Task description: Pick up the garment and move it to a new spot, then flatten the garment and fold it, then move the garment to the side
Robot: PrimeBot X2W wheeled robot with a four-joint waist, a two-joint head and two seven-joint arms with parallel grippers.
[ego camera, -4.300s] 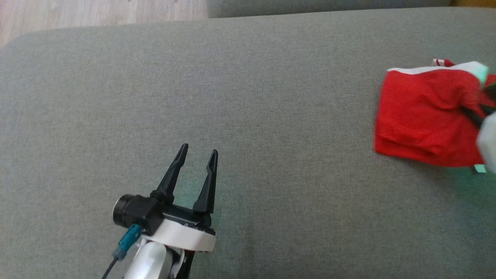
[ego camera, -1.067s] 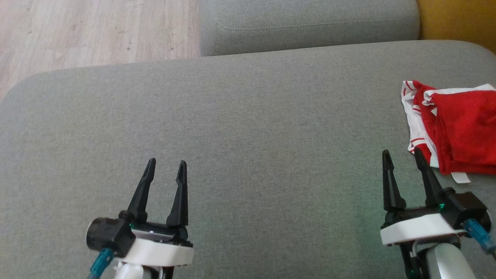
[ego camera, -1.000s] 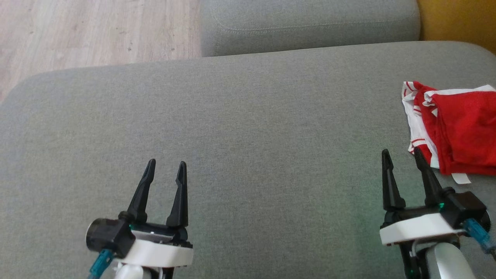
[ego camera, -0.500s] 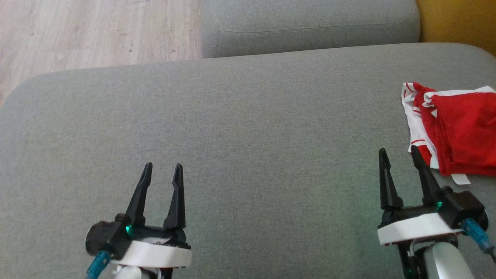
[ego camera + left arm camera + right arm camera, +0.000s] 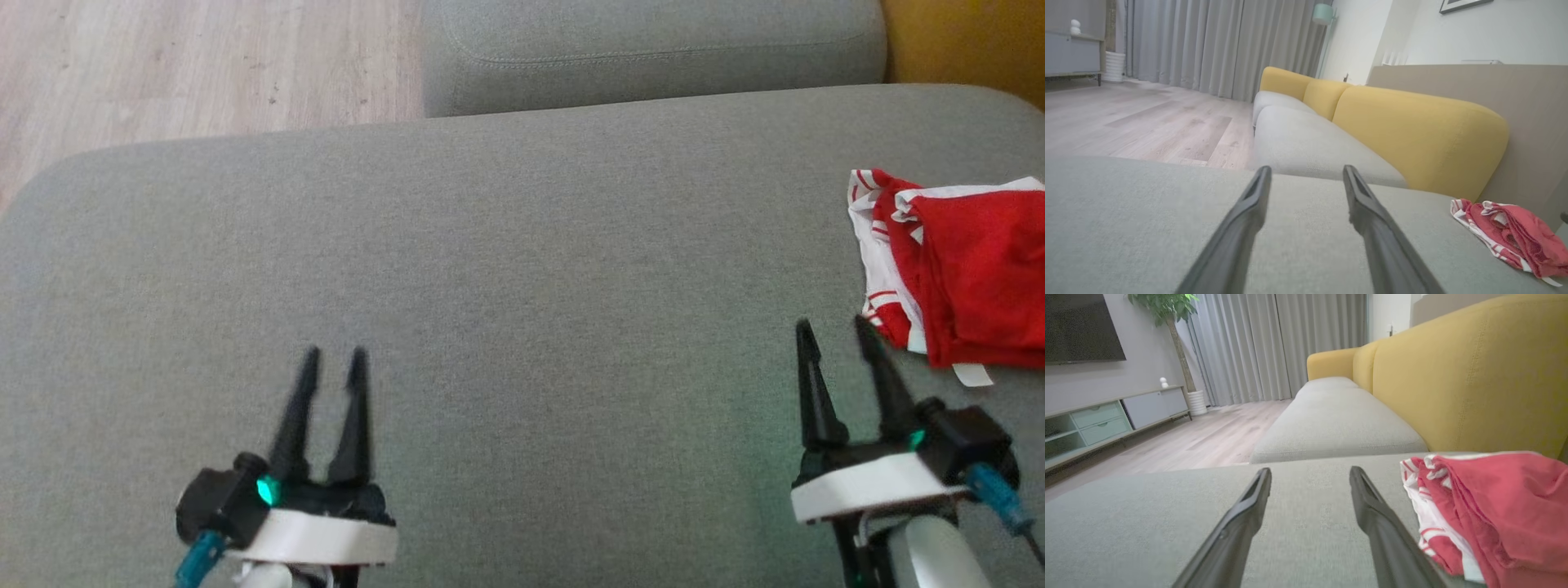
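Both claws are spread and hold nothing. The left claw point(image 5: 333, 353) hangs over the bare grey sofa seat point(image 5: 522, 245). The right claw point(image 5: 833, 322) has its fingertips just beside the garment point(image 5: 971, 278). The garment lies ahead of that claw and to its right as a rough red and white bundle, well apart from the left claw. I cannot tell whether the nearer finger brushes the striped hem.

Lying there, the garment looks already folded and set aside, so the step in hand is likely just clearing away. To do that well, the right claw should draw back along the line of its own fingers. Swinging to its right could snag the loose white edge or the small tag point(image 5: 971, 374) and pull the fold open. The left claw has free room all around.

Beyond both claws' fingertips sits a second grey cushion point(image 5: 653, 49), with wooden floor point(image 5: 204, 65) ahead of the left claw. To the right claw's right rises the yellow backrest point(image 5: 1474, 375), close behind the bundle, so there is little room on that side
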